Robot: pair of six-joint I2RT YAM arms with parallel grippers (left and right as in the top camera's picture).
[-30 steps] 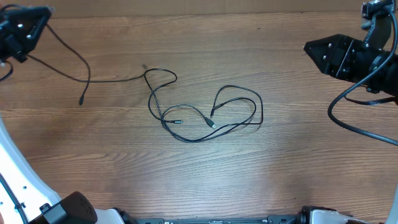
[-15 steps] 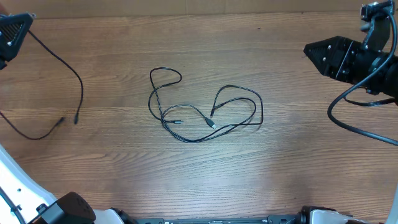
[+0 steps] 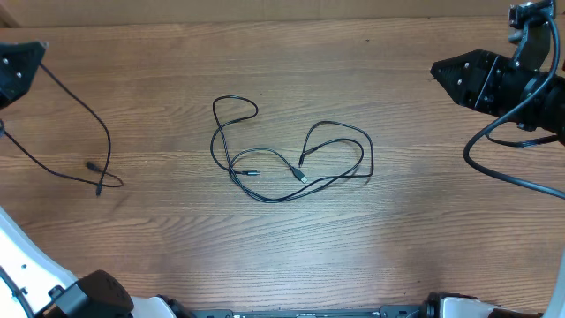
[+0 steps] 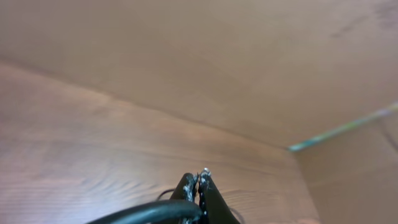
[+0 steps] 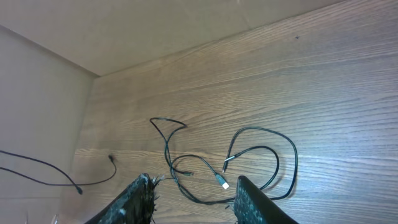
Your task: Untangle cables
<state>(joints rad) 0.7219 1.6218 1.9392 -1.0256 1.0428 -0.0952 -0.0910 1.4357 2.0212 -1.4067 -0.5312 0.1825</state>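
So the tangle (image 3: 301, 177) of cables sits in the middle of the table (image 3: 291, 256), a couple of cords looped through each other with their plugs inside the loops, and that bit looks nowhere near sorted. One loose cable (image 3: 107, 146) lies well left of the tangle, not touching it, pinched partway along in the closed left gripper (image 4: 198, 182), so I'd call that one done. The right gripper (image 5: 193, 185) hangs far right of the tangle, fingers partly apart and empty.

Nothing readable: no text, label, brand or number shows on the cables (image 3: 303, 177) or worktop (image 3: 282, 256).
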